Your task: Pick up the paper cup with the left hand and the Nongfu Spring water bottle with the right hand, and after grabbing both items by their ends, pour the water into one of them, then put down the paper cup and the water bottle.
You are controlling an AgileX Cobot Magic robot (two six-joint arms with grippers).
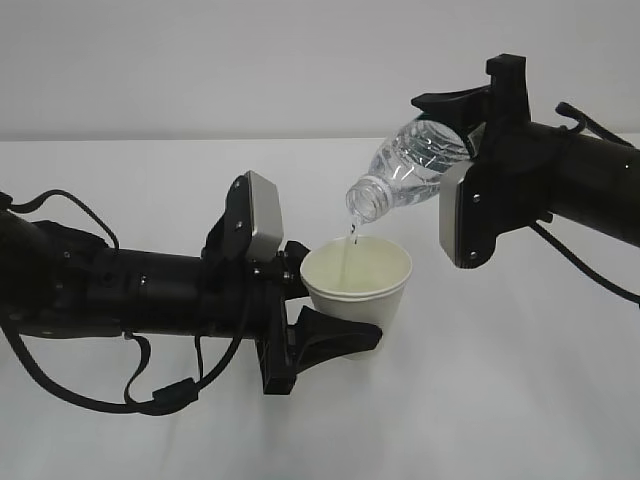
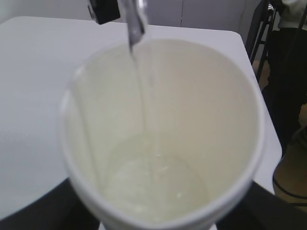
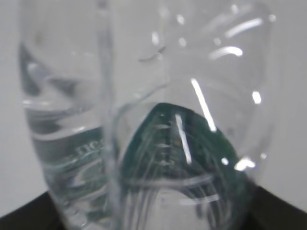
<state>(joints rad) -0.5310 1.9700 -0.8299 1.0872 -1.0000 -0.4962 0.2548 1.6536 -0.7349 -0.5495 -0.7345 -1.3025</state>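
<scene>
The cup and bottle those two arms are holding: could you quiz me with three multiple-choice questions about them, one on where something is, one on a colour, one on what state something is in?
1. Where is the bottle's mouth?
A. Above the cup's opening
B. Under the cup
C. Flat on the table

2. What colour is the bottle's label?
A. Red
B. Dark green
C. Yellow

3. What is the water doing?
A. Sealed in a capped bottle
B. Spilled over the table
C. Running in a thin stream into the cup

Answers:
1. A, the tilted bottle in the right gripper has its neck just over the rim of the paper cup, which the left gripper holds off the table.
2. B, the right wrist view shows dark green through the clear plastic.
3. C, a stream of water falls to a shallow pool at the cup's bottom.
</scene>
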